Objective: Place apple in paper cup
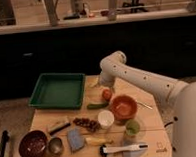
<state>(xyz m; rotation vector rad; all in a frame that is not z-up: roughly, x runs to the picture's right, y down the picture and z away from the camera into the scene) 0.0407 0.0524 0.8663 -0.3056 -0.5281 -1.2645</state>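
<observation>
The white robot arm (141,80) is the biggest thing here. It rises from the robot's body at the right edge, reaches up and left across the back of the table, bends at a rounded elbow and then turns down. The gripper (105,88) hangs at the end of that downward part, just above the apple. Whether it is touching the fruit or has closed on it cannot be told.

The light wooden table (44,119) stands in front of a long dark counter front (40,51) with a pale ledge along its top.

A green tray (58,90) lies at the table's back left. An orange bowl (124,107) sits near the middle. A dark red bowl (33,144) is at the front left corner with a small metal cup (55,145) just beside it.

The paper cup (105,118) stands upright just left of and in front of the orange bowl. The apple (107,94) rests on the table behind the cup, just beside the orange bowl's back left rim. A green cucumber (96,105) lies between apple and cup.
</observation>
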